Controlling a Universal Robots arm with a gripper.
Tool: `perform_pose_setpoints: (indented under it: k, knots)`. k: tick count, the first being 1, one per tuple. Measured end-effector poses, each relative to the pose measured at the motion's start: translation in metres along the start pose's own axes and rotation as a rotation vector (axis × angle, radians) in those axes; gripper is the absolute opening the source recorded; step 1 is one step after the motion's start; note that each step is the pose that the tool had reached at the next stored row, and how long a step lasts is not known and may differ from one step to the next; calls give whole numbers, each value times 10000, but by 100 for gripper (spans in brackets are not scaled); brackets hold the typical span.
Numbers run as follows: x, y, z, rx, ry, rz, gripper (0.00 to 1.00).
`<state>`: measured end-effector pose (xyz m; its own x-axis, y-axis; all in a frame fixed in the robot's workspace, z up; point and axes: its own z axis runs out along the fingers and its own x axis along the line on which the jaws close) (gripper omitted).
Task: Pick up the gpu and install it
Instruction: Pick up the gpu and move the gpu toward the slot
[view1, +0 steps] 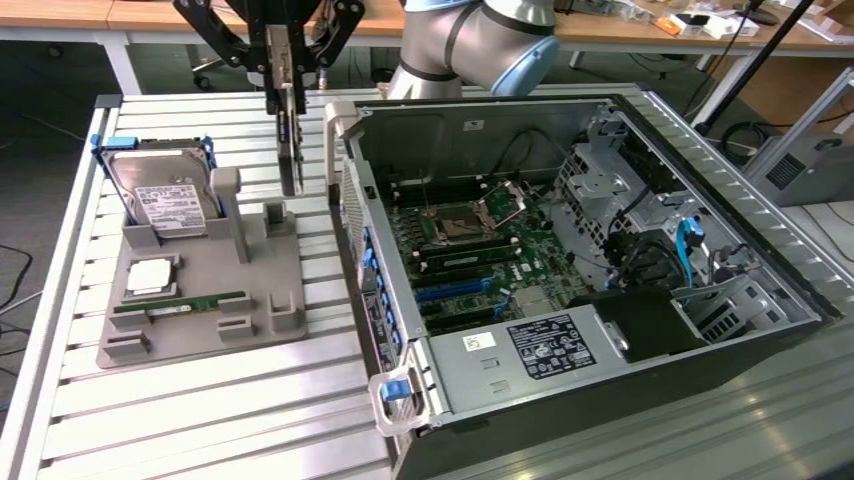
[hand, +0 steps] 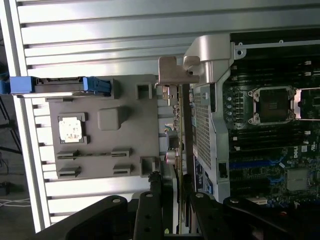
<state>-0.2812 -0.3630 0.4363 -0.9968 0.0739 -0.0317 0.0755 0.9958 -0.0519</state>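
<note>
Under end effector (view1: 288, 85) hangs gpu (view1: 288, 150), gripped; upright (beside case (view1: 342, 120))

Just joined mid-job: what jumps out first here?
The black gripper holds a thin dark circuit card with a silvery bracket edge-on, above the gap between the grey moulded parts tray and the open black computer case. A silver hard drive with a white label stands propped on that tray, at the exterior view's left.

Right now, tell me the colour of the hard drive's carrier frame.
Blue carrier frame, best seen in the exterior view.
</note>
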Motion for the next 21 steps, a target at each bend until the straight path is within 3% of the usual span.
perform_pose_setpoints:
  k: [21]
  knots:
    - [-67, 5, 2, 46, -4, -1, 27]
